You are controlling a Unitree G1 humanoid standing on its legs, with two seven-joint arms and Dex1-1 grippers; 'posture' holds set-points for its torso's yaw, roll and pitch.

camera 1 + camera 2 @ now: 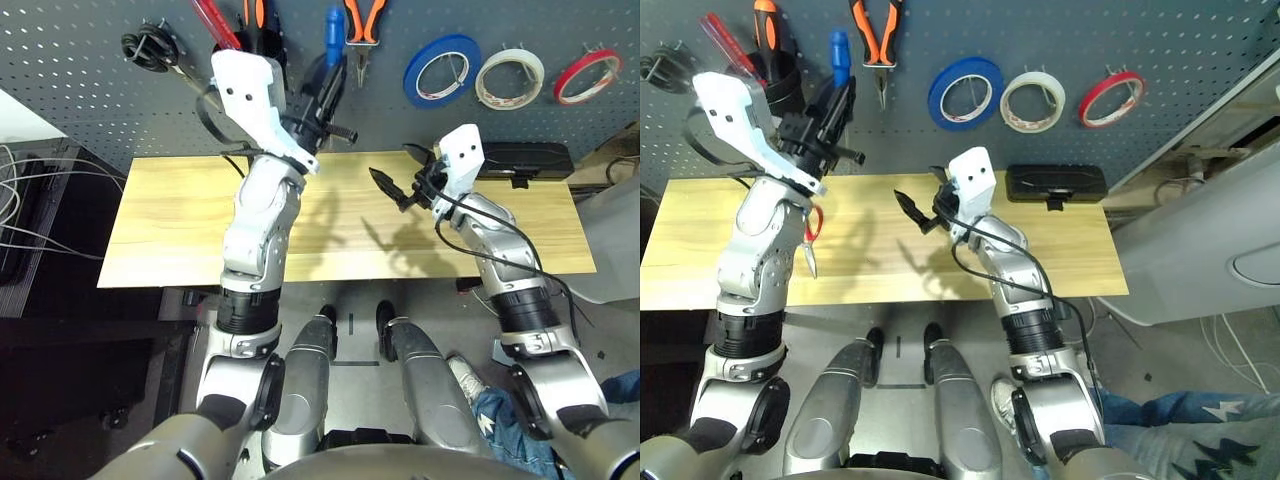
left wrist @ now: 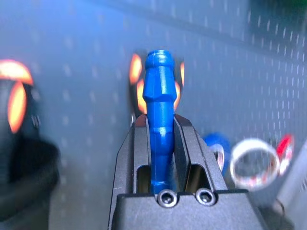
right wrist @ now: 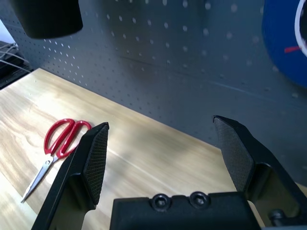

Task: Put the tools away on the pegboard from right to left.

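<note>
My left gripper (image 1: pixel 338 78) is raised in front of the pegboard (image 1: pixel 80 80) and shut on the blue-handled screwdriver (image 2: pixel 160 96), whose handle (image 1: pixel 333 25) points up beside the black cup (image 1: pixel 785 90). The orange-and-black pliers (image 1: pixel 363 25) and the blue tape roll (image 1: pixel 410 75) hang on the board. My right gripper (image 3: pixel 160 127) hovers open over the middle of the table with nothing between its fingers. The red-handled scissors (image 3: pixel 62 136) lie flat on the table and show past my left forearm (image 1: pixel 812 225).
A white tape roll (image 1: pixel 485 85) and a red tape roll (image 1: pixel 565 85) hang right of the blue one. Black-handled scissors (image 1: pixel 150 47) hang at the board's left. A black case (image 1: pixel 530 158) lies at the back right of the wooden table (image 1: pixel 170 230). A person's jeans (image 1: pixel 1200 430) show at the lower right.
</note>
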